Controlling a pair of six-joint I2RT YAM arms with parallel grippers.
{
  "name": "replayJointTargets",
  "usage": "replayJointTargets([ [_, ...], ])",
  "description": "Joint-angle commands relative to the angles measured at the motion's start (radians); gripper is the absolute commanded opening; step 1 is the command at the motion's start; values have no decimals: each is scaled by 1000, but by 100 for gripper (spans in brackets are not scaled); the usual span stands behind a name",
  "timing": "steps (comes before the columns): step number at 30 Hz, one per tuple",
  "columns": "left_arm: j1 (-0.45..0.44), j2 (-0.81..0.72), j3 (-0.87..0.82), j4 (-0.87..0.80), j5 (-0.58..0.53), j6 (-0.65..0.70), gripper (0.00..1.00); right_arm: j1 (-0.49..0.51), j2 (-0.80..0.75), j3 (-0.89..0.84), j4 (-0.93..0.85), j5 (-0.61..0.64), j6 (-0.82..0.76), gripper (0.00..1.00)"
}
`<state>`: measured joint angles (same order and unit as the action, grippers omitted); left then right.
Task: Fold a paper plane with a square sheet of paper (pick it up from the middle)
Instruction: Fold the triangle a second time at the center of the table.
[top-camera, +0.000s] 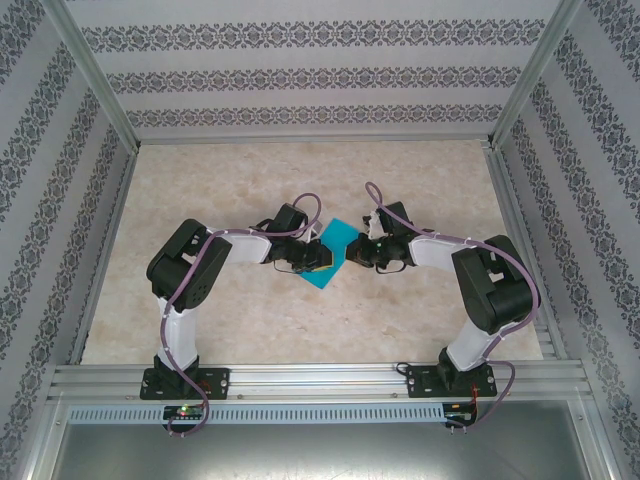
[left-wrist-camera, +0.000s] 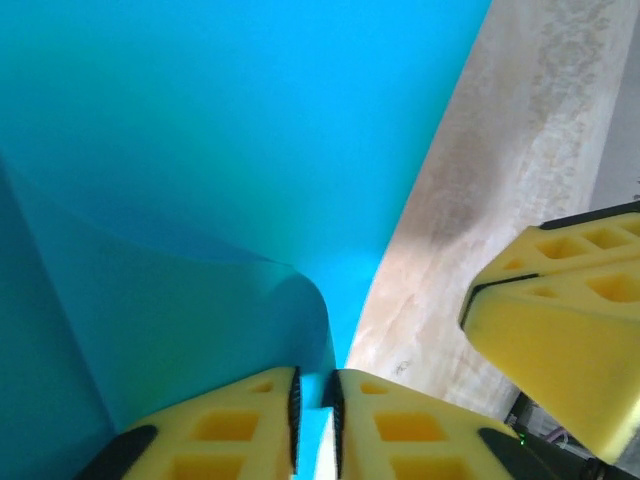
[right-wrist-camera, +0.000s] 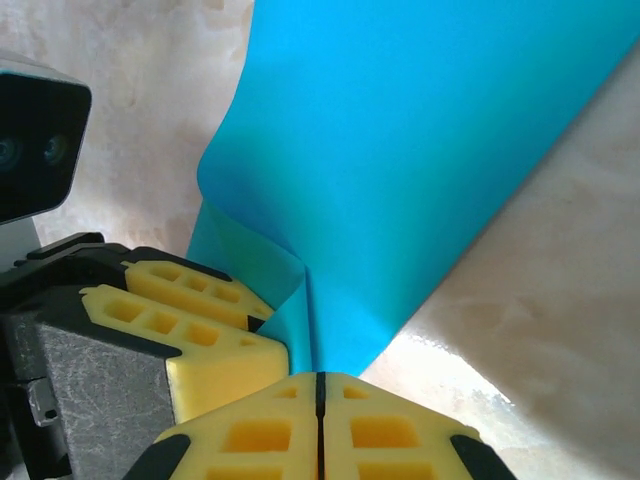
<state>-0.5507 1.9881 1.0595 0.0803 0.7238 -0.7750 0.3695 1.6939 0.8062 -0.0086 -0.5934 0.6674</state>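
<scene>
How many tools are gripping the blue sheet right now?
0. The left tool reaches for the blue sheet from its left; the right tool reaches for it from its right.

Bright, even light; blurred close-up paper

From above and behind, the top camera looked down; wrist cameras sat close behind left claw (left-wrist-camera: 316, 385) and right claw (right-wrist-camera: 320, 382), sharing the cyan sheet (right-wrist-camera: 420, 150) ahead.
</scene>
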Motion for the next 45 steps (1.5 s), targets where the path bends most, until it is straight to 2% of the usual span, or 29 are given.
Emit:
replayJointTargets([
  [1,-12,25,-26,-29,-37,6,27,18,-17,-20,22,-27,19,8],
  [10,-12,23,-29,-1,-25,-11,29,39,-32,-55,38,-33,54,6],
  [20,-9,21,-43,33,-14,-33,35,66,-64,-154,199,-46,222,0],
  [31,-6,21,-57,80,0,-73,42,116,-36,-234,453,3,415,0],
  [45,-2,15,-71,108,17,-87,44,123,28,-212,487,66,435,0],
])
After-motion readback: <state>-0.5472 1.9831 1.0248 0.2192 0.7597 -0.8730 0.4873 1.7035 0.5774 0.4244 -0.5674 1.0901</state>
